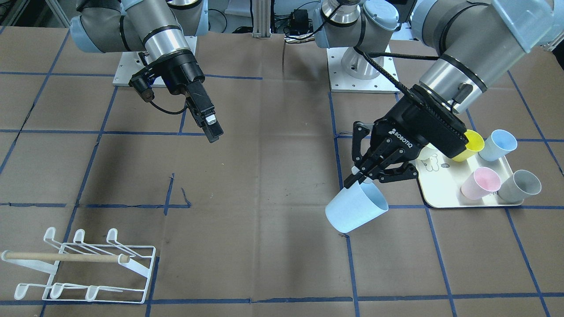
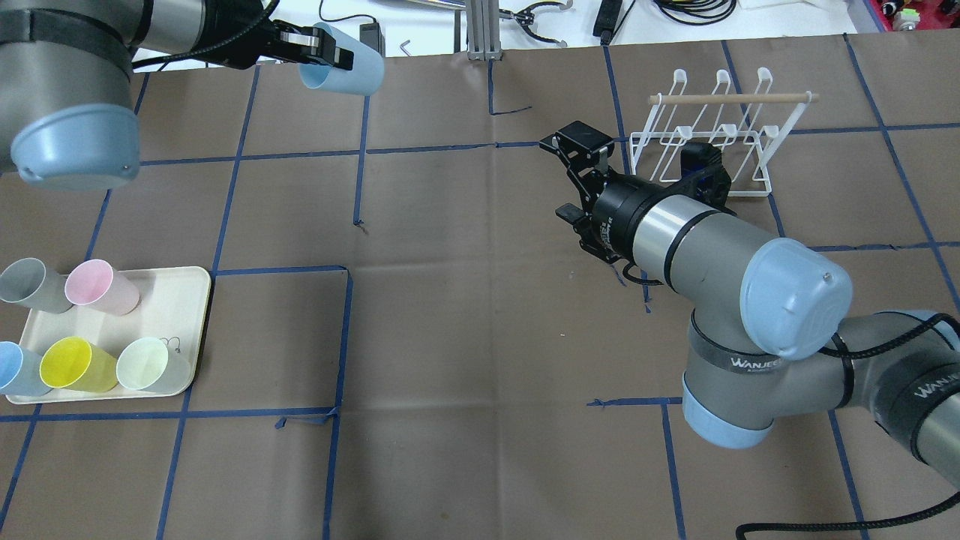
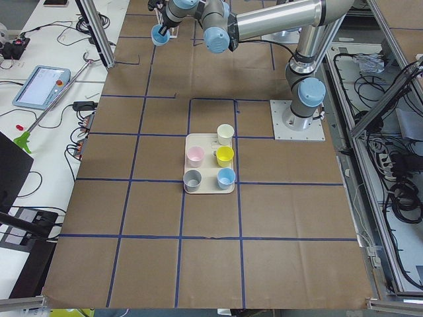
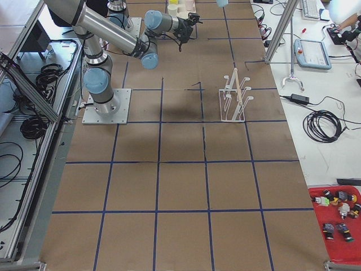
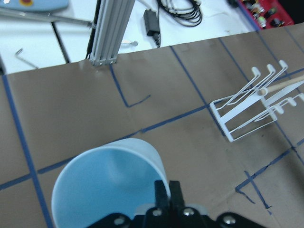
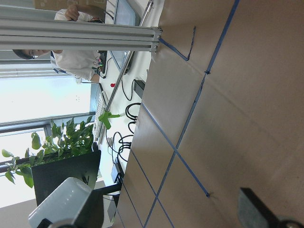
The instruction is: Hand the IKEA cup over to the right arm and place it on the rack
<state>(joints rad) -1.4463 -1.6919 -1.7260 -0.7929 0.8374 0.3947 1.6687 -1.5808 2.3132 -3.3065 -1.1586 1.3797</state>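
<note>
Nearest the robot, on its left, a cream tray (image 2: 176, 296) lies flat on the worktop (image 2: 465, 322). It carries a grey cup (image 2: 30, 285), a pink cup (image 2: 101, 286), a second blue cup (image 2: 19, 369), a yellow cup (image 2: 75, 365) and a pale green cup (image 2: 154, 365), all mouths up. The worktop is covered in brown paper marked into squares with blue tape.

Further out, on the robot's right, the right arm (image 2: 705, 247) extends forward. The right gripper (image 2: 562, 178) hangs over bare paper with its jaws apart and nothing between them. Just beyond it stands the rack (image 2: 721, 75), white wire with upturned prongs and a wooden dowel (image 2: 731, 97) across it.

At the far edge, on the robot's left side, the left gripper (image 2: 330, 54) holds the light blue cup (image 2: 364, 75) off the worktop, well apart from the rack. Its jaws are clamped on the rim, one finger inside the wall and one outside. The cup's long axis slants down toward the base and runs crosswise to the worktop, with the mouth toward the robot's left and the base toward the right arm's side.

Beyond the worktop are an aluminium post (image 2: 480, 30) and a white bench with cables. The right wrist view shows a person (image 6: 76, 59) at that bench, a leafy plant (image 6: 57, 147) and bright windows.
</note>
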